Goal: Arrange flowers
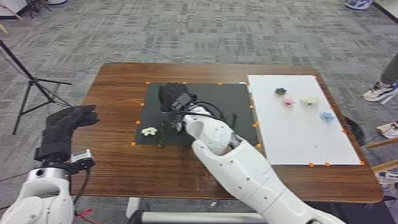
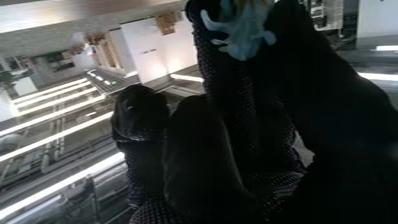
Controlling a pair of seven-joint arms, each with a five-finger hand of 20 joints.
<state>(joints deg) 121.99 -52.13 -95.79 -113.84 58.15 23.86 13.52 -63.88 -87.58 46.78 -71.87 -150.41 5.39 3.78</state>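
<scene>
Right wrist view, pale blue flower (image 2: pixel 242 37) at the fingertips, right hand (image 1: pixel 174 95) pinching it between thumb and finger

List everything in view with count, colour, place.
dark flower head: one, near-black green, far end of white board
pink flower head: one, same board
cream flower head: one, beside the pink
blue flower head: one, board's right side
white flower head: one, near-left corner of dark mat
thin stems: at least two, green, on mat
pale blue flower: one, pinched in right hand
orange markers: several, along mat and board edges
table: one, brown, centre
tripod: one, black, floor at left
carpet: grey
right hand: one, black glove, over mat
left hand: one, black glove, table's left edge
</scene>
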